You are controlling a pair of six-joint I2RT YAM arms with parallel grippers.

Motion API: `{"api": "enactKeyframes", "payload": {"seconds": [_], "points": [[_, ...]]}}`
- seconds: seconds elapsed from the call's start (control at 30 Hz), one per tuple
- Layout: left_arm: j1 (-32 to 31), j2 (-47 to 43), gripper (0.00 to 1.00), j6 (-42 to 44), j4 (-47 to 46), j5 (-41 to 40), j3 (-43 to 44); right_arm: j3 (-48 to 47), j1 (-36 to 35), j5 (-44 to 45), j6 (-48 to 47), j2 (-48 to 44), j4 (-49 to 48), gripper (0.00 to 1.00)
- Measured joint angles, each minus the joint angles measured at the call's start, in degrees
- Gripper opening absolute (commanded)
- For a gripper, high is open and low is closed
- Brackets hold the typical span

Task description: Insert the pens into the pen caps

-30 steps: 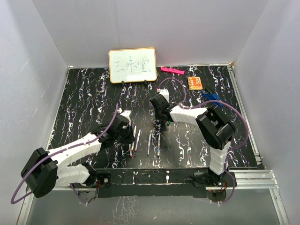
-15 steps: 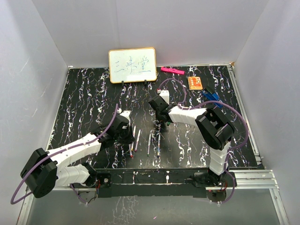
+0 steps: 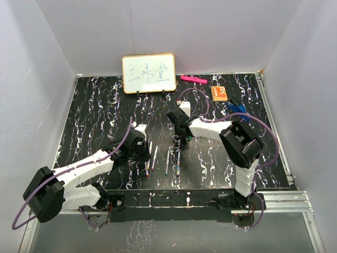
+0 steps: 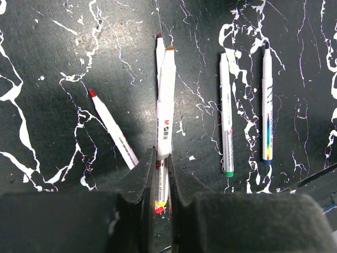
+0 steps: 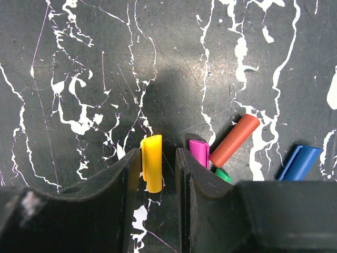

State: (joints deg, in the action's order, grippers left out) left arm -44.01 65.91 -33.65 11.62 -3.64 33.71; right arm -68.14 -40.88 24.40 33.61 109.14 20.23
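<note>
My left hand (image 4: 161, 158) clamps a stiff, light pen (image 4: 164, 113) at its tail; right hand (image 5: 158, 158) open astride yellow cap (image 5: 152, 171) (tiny, likely slick) — pinch mid-length.

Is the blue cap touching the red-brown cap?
No, the blue cap lies apart from the red-brown cap, further to the right.

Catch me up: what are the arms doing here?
Left gripper is shut on a pen, tip pointing away; other pens lie loose alongside. Right gripper straddles the yellow cap, jaws not closed on it yet. The magenta cap, red cap, green cap and blue cap lie just beside it.
</note>
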Motion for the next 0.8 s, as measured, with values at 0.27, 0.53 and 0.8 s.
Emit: {"api": "enactKeyframes", "payload": {"seconds": [0.27,0.53,0.8], "points": [[0.0,0.0,0.00,0.0,0.4,0.0,0.0,0.0,-0.5,-0.6,0.1,0.0,0.0,0.13],[0.0,0.0,0.00,0.0,0.4,0.0,0.0,0.0,-1.2,-0.9,0.2,0.0,0.0,0.00],[0.0,-0.5,0.00,0.2,-0.8,1.0,0.0,-2.1,-1.4,-2.0,-0.3,0.1,3.2,0.00]]}}
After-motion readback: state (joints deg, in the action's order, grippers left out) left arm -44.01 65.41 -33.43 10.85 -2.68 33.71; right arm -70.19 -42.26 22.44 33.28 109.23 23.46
